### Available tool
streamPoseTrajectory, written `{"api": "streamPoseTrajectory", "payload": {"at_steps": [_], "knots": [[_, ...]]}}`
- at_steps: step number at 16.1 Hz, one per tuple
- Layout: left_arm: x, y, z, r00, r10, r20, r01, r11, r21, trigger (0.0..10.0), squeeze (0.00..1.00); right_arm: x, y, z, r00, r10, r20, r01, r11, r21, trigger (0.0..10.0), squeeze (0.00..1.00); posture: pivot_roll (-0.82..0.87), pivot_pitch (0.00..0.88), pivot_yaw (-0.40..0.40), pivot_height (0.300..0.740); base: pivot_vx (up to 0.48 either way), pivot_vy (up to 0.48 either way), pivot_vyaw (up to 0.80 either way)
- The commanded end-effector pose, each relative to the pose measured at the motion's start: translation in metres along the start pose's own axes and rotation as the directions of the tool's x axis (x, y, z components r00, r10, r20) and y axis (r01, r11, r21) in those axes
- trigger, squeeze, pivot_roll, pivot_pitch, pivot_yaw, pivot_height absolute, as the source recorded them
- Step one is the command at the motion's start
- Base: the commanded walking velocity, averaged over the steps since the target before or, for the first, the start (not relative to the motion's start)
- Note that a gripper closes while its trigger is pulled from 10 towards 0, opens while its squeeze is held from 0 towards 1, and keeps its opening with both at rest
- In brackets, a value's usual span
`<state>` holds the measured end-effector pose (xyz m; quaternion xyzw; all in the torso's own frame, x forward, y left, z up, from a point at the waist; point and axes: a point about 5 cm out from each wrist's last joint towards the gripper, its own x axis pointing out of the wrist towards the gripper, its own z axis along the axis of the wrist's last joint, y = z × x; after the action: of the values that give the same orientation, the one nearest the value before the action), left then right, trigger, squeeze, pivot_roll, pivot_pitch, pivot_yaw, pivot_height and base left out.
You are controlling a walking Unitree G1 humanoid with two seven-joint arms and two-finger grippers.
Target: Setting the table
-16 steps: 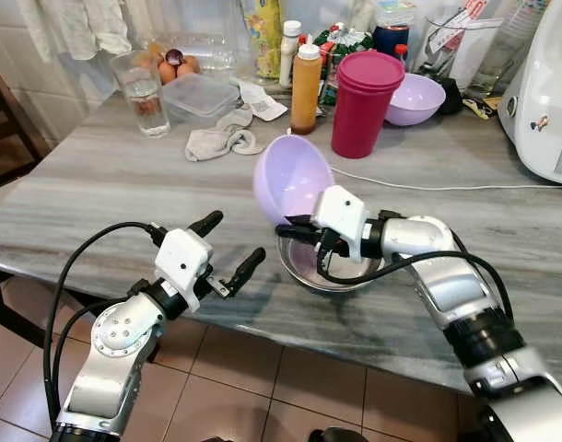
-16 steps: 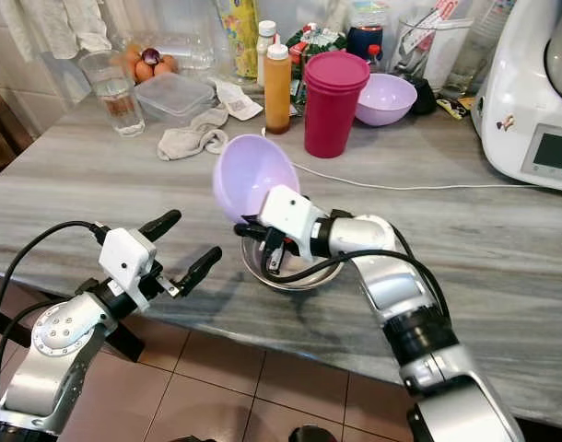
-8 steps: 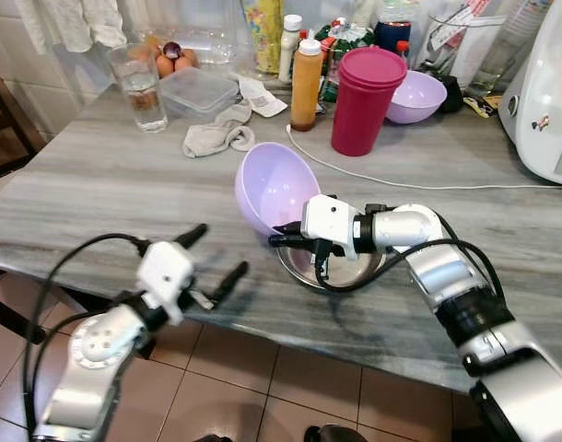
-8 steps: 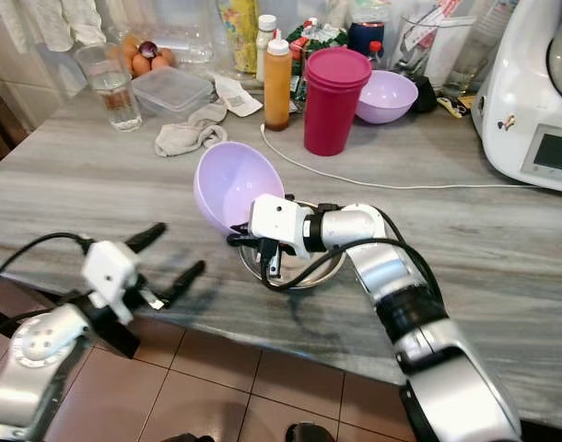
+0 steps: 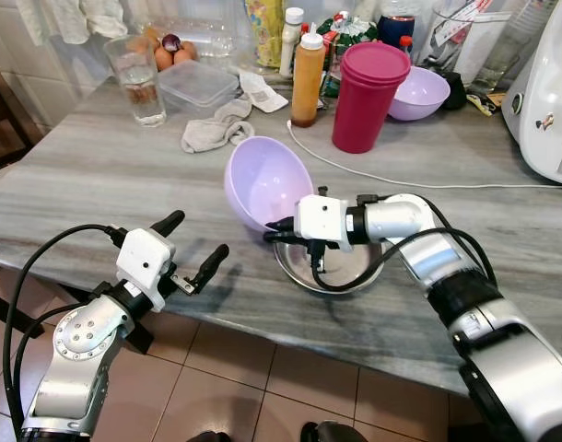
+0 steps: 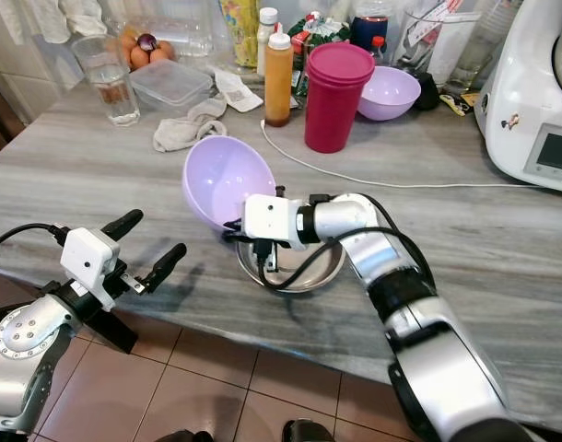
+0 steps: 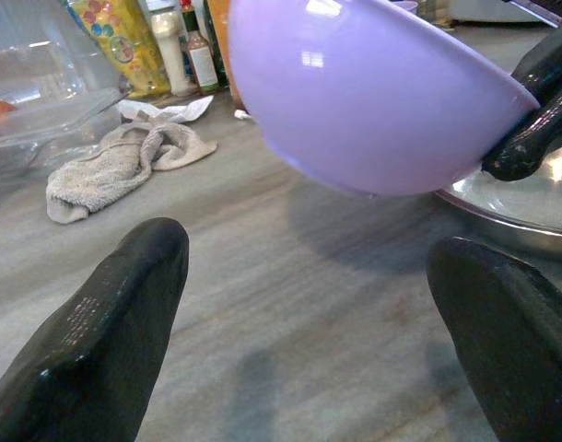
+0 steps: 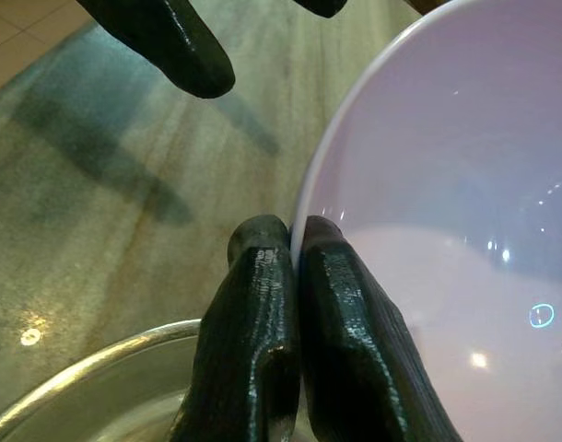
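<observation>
A lilac plastic bowl [image 5: 263, 180] hangs tilted on its side just above the grey marble table [image 5: 97, 184], its opening facing me. My right gripper [image 5: 279, 228] is shut on the bowl's lower rim; in the right wrist view both black fingers [image 8: 263, 313] pinch the rim of the bowl [image 8: 447, 230]. A shallow metal bowl [image 5: 341, 272] rests on the table under that wrist. My left gripper [image 5: 196, 237] is open at the table's front edge, a short way left of the lilac bowl [image 7: 373, 101], and holds nothing.
At the back stand a magenta tumbler [image 5: 368, 97], a second lilac bowl [image 5: 419, 92], an orange bottle [image 5: 307, 78], a glass of water [image 5: 138, 78], a clear container [image 5: 200, 85] and a crumpled cloth [image 5: 216, 129]. A white cable [image 5: 428, 184] runs towards a white appliance [image 5: 548, 101].
My right gripper has carried the lilac bowl slightly to the left and lower. My left arm dipped and rose again, still open.
</observation>
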<state>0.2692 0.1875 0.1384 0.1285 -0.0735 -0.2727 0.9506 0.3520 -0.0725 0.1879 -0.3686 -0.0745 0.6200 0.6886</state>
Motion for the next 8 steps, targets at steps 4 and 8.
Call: {"api": "streamPoseTrajectory", "payload": {"at_steps": [4, 8], "knots": [[-0.003, -0.001, 0.000, 1.000, -0.011, -0.005, 0.010, 1.000, -0.012, 10.0, 0.00, 0.010, -0.005, 0.008, 0.998, 0.063, -0.007, -0.063, 0.991, -0.116, 10.0, 0.00, -0.12, 0.161, -0.034, 0.740, 0.000, 0.000, 0.00], [-0.006, 0.005, -0.001, 0.999, 0.039, -0.013, -0.039, 0.999, -0.013, 10.0, 0.00, 0.016, -0.018, 0.011, 0.999, -0.018, -0.043, 0.012, 0.990, -0.143, 10.0, 0.00, -0.11, 0.161, -0.042, 0.740, 0.000, 0.000, 0.00]]}}
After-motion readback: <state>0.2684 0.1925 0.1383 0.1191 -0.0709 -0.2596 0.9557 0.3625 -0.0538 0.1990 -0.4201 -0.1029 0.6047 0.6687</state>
